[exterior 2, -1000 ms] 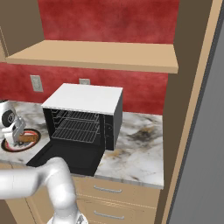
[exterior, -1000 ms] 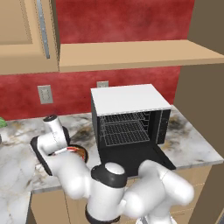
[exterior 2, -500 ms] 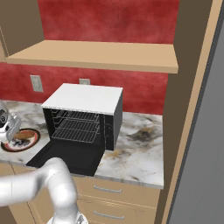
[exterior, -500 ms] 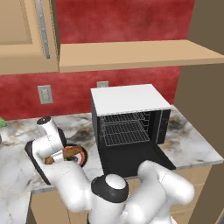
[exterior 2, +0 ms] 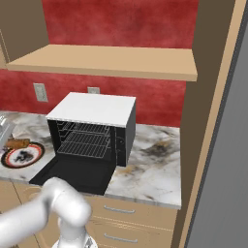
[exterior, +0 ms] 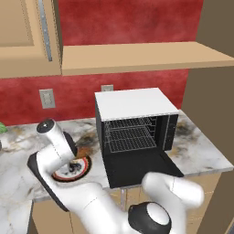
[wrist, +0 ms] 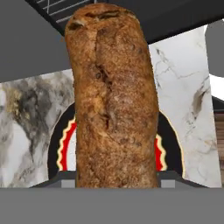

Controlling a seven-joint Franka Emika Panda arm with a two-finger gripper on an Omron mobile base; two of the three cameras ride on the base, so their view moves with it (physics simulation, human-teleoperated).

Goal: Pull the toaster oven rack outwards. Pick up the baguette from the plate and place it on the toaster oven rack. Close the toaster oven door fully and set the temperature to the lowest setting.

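My gripper [wrist: 116,179] is shut on the baguette [wrist: 111,96], a tan-brown loaf that runs away from the hand between the dark fingertips [wrist: 61,180]. The gripper [exterior: 71,154] hangs just over the plate [exterior: 82,170], whose red and black rim and patterned centre lie bare. From the right, the baguette [exterior 2: 18,143] sits a little above the plate [exterior 2: 22,157]. To their right, the toaster oven [exterior: 135,103] has its toaster oven door [exterior: 141,167] folded down flat. The toaster oven rack [exterior: 130,139] is inside the cavity.
A marble counter [exterior 2: 155,164] runs under everything, with a stained patch right of the oven. Above are a wooden shelf [exterior: 137,57] and a wall cabinet [exterior: 23,36]. A wall outlet [exterior: 46,98] sits on the red backsplash. A tall panel [exterior 2: 213,121] bounds the right side.
The jaws closed from wide open onto the baguette. The hand has since raised the loaf off the plate, whose centre is now uncovered.
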